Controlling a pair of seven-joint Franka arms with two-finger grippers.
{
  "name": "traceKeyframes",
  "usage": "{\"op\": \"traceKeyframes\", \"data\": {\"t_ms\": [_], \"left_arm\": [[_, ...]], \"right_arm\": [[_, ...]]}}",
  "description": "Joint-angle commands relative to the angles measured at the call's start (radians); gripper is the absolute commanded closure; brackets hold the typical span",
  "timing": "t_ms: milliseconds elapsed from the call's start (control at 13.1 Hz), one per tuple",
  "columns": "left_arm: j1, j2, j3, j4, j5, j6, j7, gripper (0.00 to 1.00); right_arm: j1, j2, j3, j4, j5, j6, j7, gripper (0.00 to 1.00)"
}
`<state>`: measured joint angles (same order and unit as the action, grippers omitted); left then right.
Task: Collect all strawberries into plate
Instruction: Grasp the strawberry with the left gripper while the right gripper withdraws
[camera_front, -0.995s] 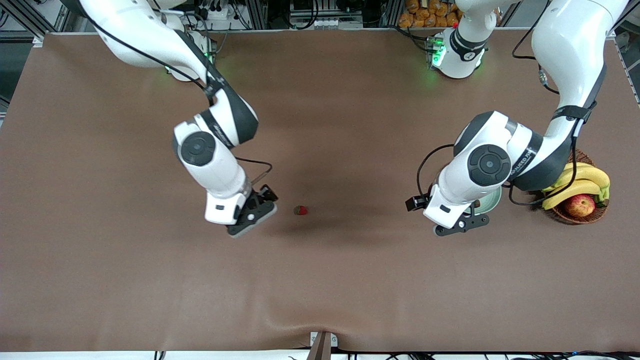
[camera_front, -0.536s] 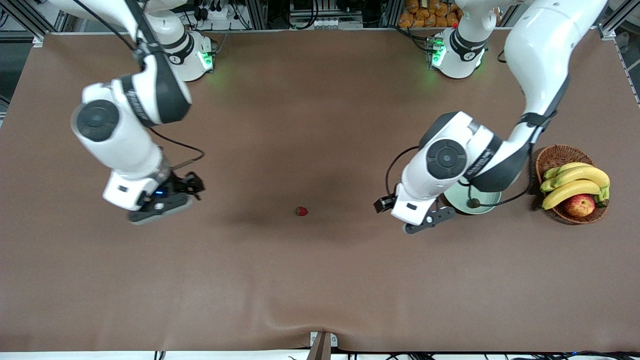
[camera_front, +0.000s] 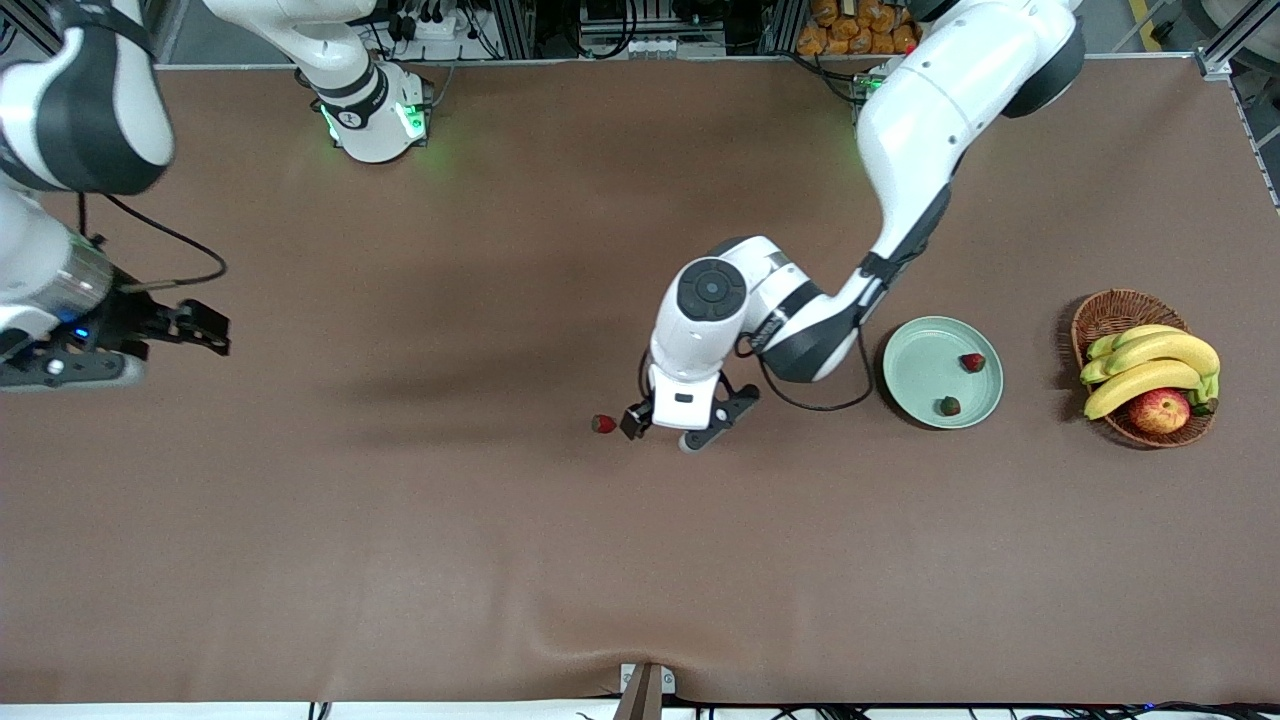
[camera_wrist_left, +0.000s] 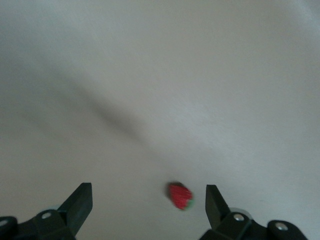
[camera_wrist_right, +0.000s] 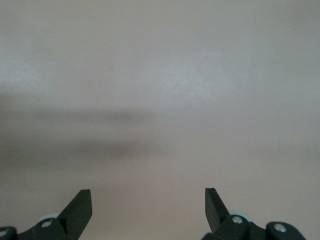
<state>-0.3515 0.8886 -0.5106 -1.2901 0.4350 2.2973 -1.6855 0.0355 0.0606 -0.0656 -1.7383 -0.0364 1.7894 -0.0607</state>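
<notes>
Front view coverage is being given of a brown cloth-covered worktop (camera_front: 400, 560) on which one small red strawberry with a dark green leafy top (camera_front: 603, 424) is lying alone near the middle. Two more such berries, one (camera_front: 972, 362) and another (camera_front: 949, 405), are already resting inside the round pale mint-green plate (camera_front: 905, 350), which is standing toward the left arm's end, near a brown woven wicker basket (camera_front: 1110, 310) of yellow bananas (camera_front: 1150, 365) and a red-yellow apple (camera_front: 1160, 410). The left tool (camera_front: 690, 425) is being held low just beside the lone strawberry, its jaws spread wide; in the left wrist view the berry (camera_wrist_left: 180, 196) is being framed between the two dark fingers (camera_wrist_left: 77, 206), apparently so that a grasp can be made around it. The right tool (camera_front: 95, 350) is being kept wide open over the bare worktop at the right arm's end, well apart from the fruit, still moving away, probably so that the left arm's path is left free.
</notes>
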Motion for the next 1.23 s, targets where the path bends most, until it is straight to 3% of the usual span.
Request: {"op": "traceKeyframes", "data": {"t_ms": [0,230,459,1149], "left_arm": [[-0.065,0.061,0.049,0.06,-0.019,0.094,-0.15,0.0],[-0.128,0.116,0.098,0.08,-0.019,0.218,-0.311,0.0],[-0.161,0.15,0.132,0.08,-0.021,0.258,-0.41,0.0],[-0.191,0.207,0.159,0.097,-0.058,0.329,-0.49,0.16]], "right_arm": [[0.003,-0.073,-0.04,-0.006,0.038,-0.097,0.002,0.0],[-0.003,-0.076,-0.045,0.092,0.059,-0.261,0.015,0.0],[0.003,-0.079,-0.056,0.135,0.059,-0.321,0.025,0.0],[-0.006,-0.08,-0.054,0.175,0.059,-0.358,0.019,0.0]]}}
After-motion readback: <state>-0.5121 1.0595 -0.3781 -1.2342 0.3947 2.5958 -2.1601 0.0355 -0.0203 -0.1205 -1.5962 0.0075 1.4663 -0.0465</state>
